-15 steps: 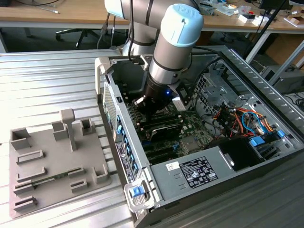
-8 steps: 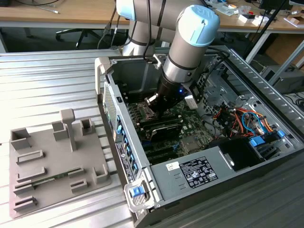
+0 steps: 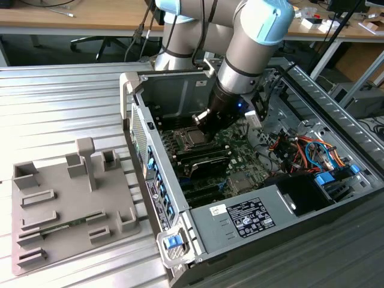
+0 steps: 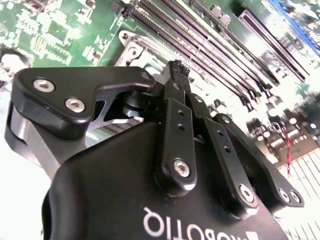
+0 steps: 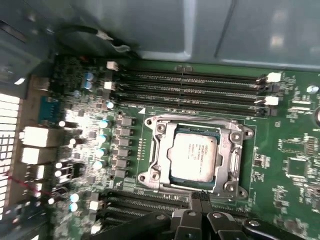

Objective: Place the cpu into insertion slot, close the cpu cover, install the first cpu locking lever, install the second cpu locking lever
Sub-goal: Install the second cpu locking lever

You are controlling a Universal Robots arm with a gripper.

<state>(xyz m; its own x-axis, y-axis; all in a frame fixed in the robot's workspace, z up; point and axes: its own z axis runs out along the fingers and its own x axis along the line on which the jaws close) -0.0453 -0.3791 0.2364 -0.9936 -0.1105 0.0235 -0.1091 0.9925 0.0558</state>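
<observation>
The cpu (image 5: 192, 159), a grey-topped square chip, lies flat in the socket on the green motherboard (image 5: 295, 200); in the exterior view the cpu (image 3: 192, 140) sits just below the arm's end. The cpu cover (image 5: 233, 150), a silver frame, lies down around the chip. I cannot make out how the locking levers stand. My gripper (image 5: 200, 196) hovers at the socket's edge next to the lower memory slots, fingers together and empty. In the second wrist view the gripper (image 4: 175, 67) points at the board, and in the exterior view the gripper (image 3: 203, 129) is inside the case.
The open computer case (image 3: 180, 240) stands on a ribbed metal table. Memory slots (image 5: 195, 87) flank the socket. Orange and blue cables (image 3: 303, 150) lie at the exterior view's right. A grey fixture tray (image 3: 66, 198) sits at the exterior view's left.
</observation>
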